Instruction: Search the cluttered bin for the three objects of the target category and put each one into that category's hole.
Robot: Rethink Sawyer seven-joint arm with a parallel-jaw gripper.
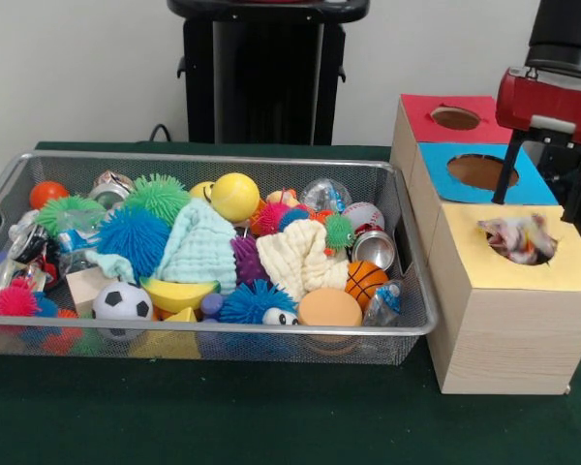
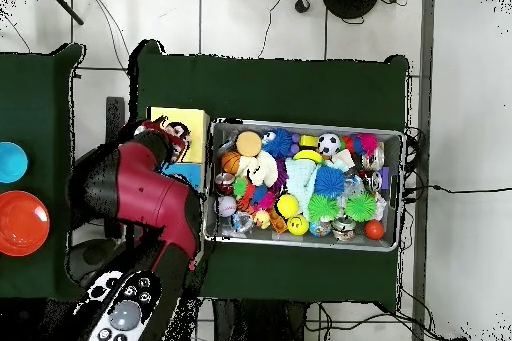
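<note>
Overhead, arm [image 1: 552, 97] above boxes (hand open)

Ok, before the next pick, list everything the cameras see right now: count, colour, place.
Bin: one, silver wire mesh, on the green table.
Spiky balls: several, blue, green, pink and purple, spread through the bin.
Soccer ball: one, black and white, bin's front left in the front view.
Basketball: one, orange, right part of the bin.
Yellow balls: two, at the bin's back.
Mint towel: one, bin's middle.
Cream towel: one, right of the mint one.
Cans: several, a silver one at the right end of the bin, others at the left.
Boxes: three, pale wood, topped red, blue and yellow, right of the bin.
Crumpled wad: one, multicoloured, in the yellow box's hole.
Arm: red and black, above the boxes; hand open.
</note>
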